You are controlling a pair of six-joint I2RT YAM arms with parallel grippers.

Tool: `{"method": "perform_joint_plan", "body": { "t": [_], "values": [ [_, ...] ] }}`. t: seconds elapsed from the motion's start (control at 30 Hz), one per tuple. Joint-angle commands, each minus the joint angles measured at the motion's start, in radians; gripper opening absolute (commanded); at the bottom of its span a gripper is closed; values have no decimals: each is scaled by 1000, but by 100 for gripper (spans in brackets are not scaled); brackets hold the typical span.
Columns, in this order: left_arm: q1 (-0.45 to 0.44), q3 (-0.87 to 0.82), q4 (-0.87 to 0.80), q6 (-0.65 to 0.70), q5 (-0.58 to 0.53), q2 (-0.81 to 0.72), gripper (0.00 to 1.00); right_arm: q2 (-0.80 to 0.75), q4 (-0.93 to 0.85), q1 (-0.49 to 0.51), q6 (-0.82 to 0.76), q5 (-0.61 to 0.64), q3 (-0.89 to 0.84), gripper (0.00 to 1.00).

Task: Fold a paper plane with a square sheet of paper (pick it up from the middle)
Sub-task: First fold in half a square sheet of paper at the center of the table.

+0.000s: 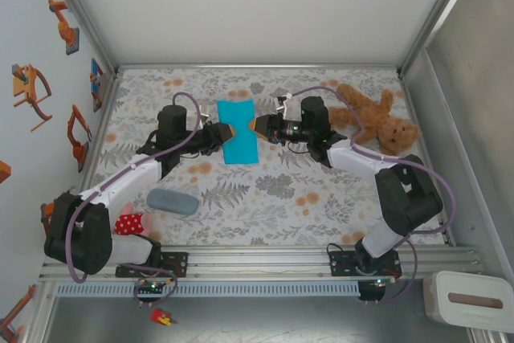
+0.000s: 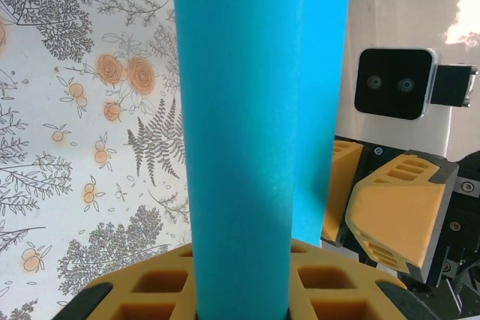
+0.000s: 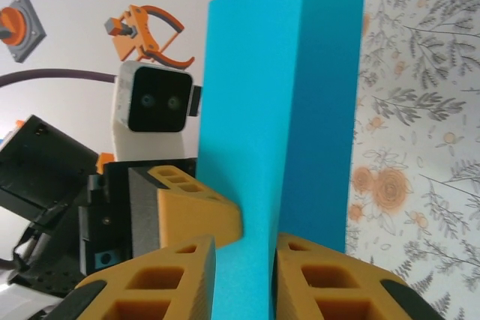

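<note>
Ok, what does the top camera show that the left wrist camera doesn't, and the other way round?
Top camera's extras: the brown teddy bear at the right, the grey-blue case near the left arm, and both arms whole, with the left gripper and right gripper pinching the sheet of paper from opposite sides.
Left wrist camera's extras: a close look at the sheet standing upright between its own orange fingers, and the right wrist's camera face-on.
Shared: the turquoise sheet, the right gripper's orange fingers, the floral tablecloth.

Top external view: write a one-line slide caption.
The left gripper and right gripper pinch the square sheet of paper from opposite sides over the floral table.
</note>
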Motion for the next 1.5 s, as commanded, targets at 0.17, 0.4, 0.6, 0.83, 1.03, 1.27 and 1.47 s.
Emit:
{"method": "perform_joint_plan", "body": {
  "t": [0.17, 0.4, 0.6, 0.83, 1.03, 1.27, 1.47],
  "values": [
    [4, 16, 15, 5, 19, -11, 24, 10, -67, -2, -57, -5, 32, 14],
    [8, 11, -37, 18, -15, -35, 46, -50, -221, -4, -161, 53, 58, 0],
    [32, -7, -154, 129, -131, -111, 77, -124, -540, -34, -356, 167, 111, 0],
    [57, -69, -189, 174, -340, -238, 96, -179, -963, -68, -550, 340, 249, 0],
    [70, -124, -200, 172, -393, -304, 96, -146, -1044, -43, -525, 375, 312, 0],
    [72, -157, -175, 147, -355, -275, 96, -23, -717, 18, -316, 212, 220, 0],
    [54, -170, -138, 138, -304, -198, 97, 71, -492, 18, -212, 167, 142, 0]
  ]
}}
